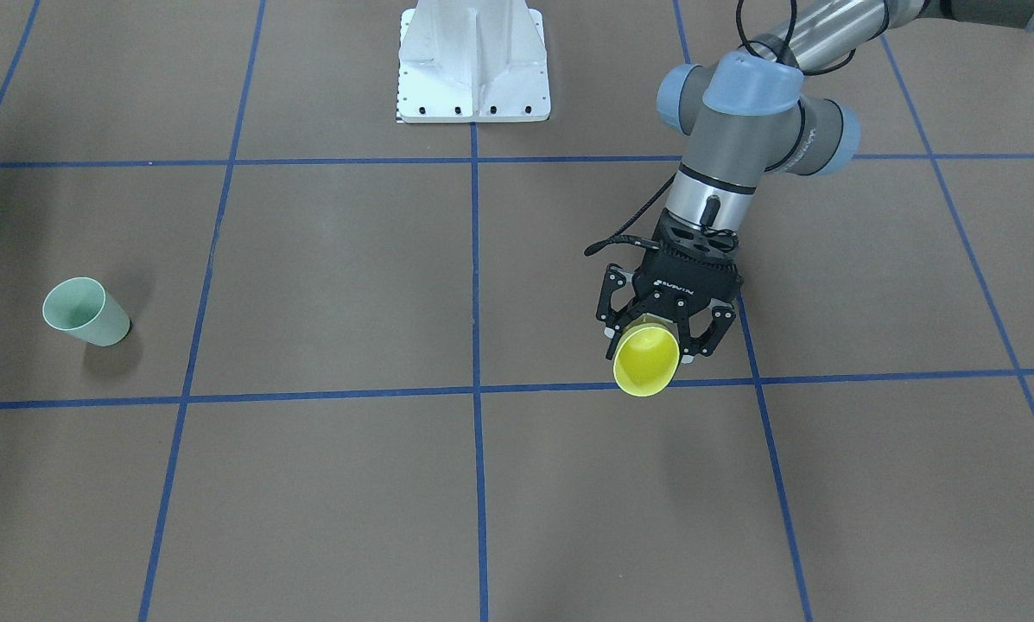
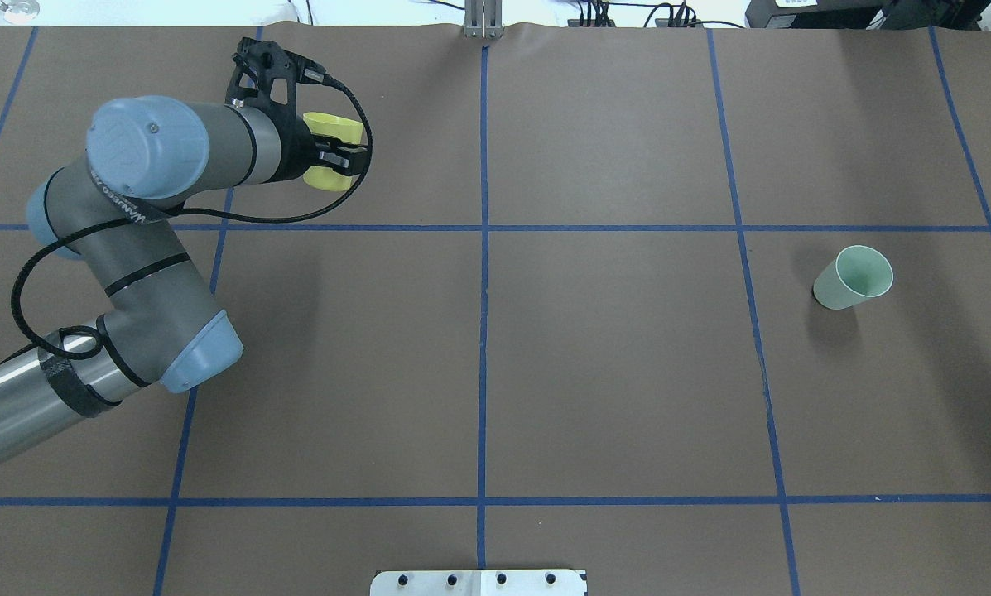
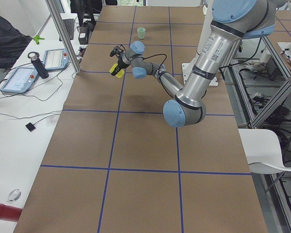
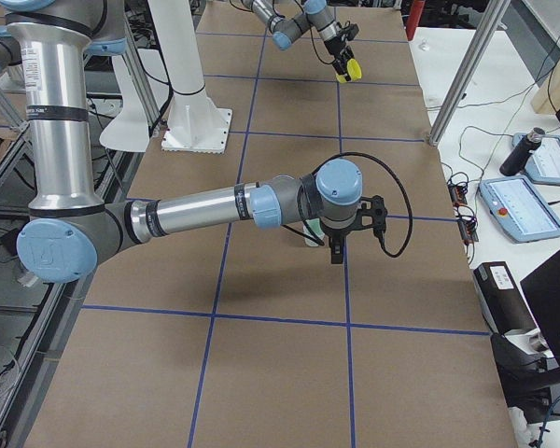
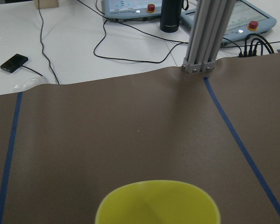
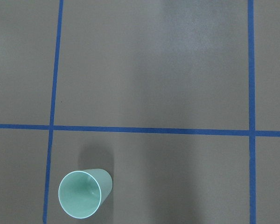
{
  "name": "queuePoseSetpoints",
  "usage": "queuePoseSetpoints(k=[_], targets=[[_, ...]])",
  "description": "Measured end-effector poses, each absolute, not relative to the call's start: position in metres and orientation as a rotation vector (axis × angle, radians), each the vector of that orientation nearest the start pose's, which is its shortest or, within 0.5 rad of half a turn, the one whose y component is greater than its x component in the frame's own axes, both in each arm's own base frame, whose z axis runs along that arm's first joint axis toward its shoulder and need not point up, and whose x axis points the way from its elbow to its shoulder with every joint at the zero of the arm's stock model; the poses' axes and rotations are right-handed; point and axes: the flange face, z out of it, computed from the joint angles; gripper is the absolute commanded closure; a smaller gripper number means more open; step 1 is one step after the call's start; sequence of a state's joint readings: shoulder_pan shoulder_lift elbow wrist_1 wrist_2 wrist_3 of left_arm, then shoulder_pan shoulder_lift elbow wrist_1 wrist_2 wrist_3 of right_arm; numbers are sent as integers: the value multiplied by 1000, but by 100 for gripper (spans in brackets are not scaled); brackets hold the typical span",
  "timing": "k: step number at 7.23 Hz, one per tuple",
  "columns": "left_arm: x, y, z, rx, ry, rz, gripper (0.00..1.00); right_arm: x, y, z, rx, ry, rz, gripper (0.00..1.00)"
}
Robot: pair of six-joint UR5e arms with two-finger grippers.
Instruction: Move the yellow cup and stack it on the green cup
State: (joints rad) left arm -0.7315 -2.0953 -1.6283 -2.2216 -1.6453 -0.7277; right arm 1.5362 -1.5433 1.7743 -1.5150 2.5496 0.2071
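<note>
My left gripper (image 1: 655,339) is shut on the yellow cup (image 1: 646,363), holding it by its sides with the mouth tipped outward, above the table. The same yellow cup (image 2: 338,126) shows near the table's far left in the overhead view, and its rim (image 5: 157,205) fills the bottom of the left wrist view. The green cup (image 1: 85,313) stands upright and alone on the opposite side (image 2: 853,277). It shows from above in the right wrist view (image 6: 84,192). My right gripper (image 4: 336,250) shows only in the exterior right view, hanging over the table near the green cup; it is open.
The brown table carries a grid of blue tape lines (image 2: 483,228). The white robot base (image 1: 473,65) sits at the middle of my side. An aluminium post (image 5: 203,37) stands at the far edge, with tablets, cables and a bottle beyond it.
</note>
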Motion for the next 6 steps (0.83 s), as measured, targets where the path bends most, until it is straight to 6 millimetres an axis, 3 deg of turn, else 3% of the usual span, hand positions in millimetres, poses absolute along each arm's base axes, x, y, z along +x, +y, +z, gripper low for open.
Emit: queuePoseSetpoints(k=[1, 3, 6], targets=[[411, -535, 255, 854, 933, 200, 100, 25, -511, 514, 161, -1001, -3, 0], [403, -525, 280, 887, 959, 270, 100, -11, -539, 472, 196, -1009, -71, 0], [384, -506, 308, 914, 968, 331, 100, -102, -579, 376, 206, -1010, -81, 1]])
